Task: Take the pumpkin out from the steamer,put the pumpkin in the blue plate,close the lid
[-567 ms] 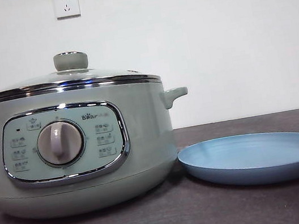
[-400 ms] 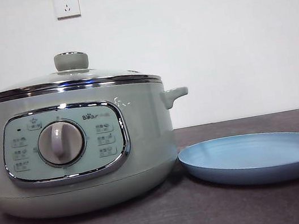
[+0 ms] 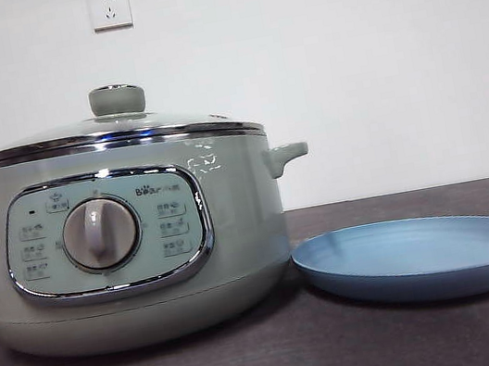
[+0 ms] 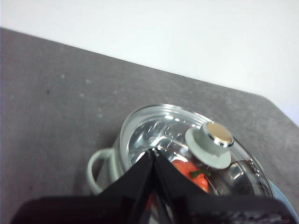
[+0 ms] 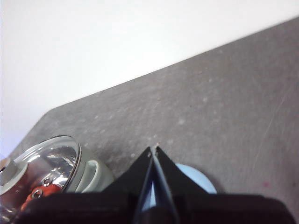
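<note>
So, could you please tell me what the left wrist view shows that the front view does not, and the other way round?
Only the left wrist view shows the pumpkin, orange-red with a bit of green stem, seen through the glass inside the pot, and the left gripper, its jaws shut together on the near side of the pot.

Only the front view shows the control panel with its grey dial, and the whole blue plate, empty, beside the pot.

Both show the steamer with the lid sitting closed on it and the lid's knob.
</note>
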{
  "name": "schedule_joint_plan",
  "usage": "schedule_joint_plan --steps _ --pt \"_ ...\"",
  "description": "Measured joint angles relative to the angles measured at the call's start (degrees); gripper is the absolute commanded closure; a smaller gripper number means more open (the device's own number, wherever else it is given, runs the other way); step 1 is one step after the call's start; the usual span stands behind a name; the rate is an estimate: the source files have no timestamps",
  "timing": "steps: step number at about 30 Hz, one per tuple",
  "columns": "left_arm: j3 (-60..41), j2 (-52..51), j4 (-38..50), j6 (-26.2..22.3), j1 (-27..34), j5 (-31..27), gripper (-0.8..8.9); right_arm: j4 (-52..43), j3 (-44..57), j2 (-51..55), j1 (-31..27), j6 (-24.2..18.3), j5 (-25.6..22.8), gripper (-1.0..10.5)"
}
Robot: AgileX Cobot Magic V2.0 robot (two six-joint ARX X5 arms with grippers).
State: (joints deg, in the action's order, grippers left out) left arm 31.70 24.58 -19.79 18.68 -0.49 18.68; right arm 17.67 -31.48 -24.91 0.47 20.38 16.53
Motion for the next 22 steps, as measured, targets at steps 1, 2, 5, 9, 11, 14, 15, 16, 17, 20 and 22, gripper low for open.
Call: schedule_joint_plan --steps 1,2,5,9,11,14,15,16,17,20,22 --pt "1.79 1.55 -0.48 -1.07 0.0 0.39 8.2 0.92 -1.9 -1.55 0.0 -1.27 0.04 9.5" --pt "3.3 2.86 -0.94 -2.01 0.0 0.85 8.19 1.77 -3.61 -2.89 0.0 -2.47 0.28 9.5" --pt "8.22 7.15 -2.71 -4.94 0.0 2.64 8.17 5.53 -9.64 -7.76 0.0 -7.15 3.21 9.5" --pt "14.32 12.46 -5.95 -8.63 0.0 5.79 7.86 11.52 -17.68 -14.21 0.0 -13.33 8.09 8.7" --pt "16.87 14.6 -7.5 -9.79 0.0 6.93 6.23 14.08 -20.87 -16.98 0.0 -15.69 9.79 7.4" --pt "19.63 17.49 -9.2 -10.6 -0.09 7.26 3.97 16.66 -24.41 -20.17 0.0 -17.38 10.4 5.6" --pt "20.33 18.27 -9.75 -10.73 -0.31 7.26 4.01 17.27 -25.22 -20.96 0.0 -17.64 10.45 5.2" --pt "21.0 18.99 -10.19 -10.78 -0.55 7.48 4.01 17.53 -25.68 -21.55 0.0 -17.88 10.45 5.1" --pt "21.53 19.58 -10.32 -10.8 -0.87 7.85 4.01 17.7 -25.94 -21.94 0.0 -18.05 10.45 5.0" --pt "23.47 21.84 -10.53 -10.97 -2.47 9.35 4.01 18.14 -25.99 -22.6 0.31 -18.27 10.45 5.0" --pt "25.27 24.02 -10.58 -11.08 -4.13 9.64 4.01 18.36 -25.99 -22.84 0.76 -18.27 10.43 5.1"
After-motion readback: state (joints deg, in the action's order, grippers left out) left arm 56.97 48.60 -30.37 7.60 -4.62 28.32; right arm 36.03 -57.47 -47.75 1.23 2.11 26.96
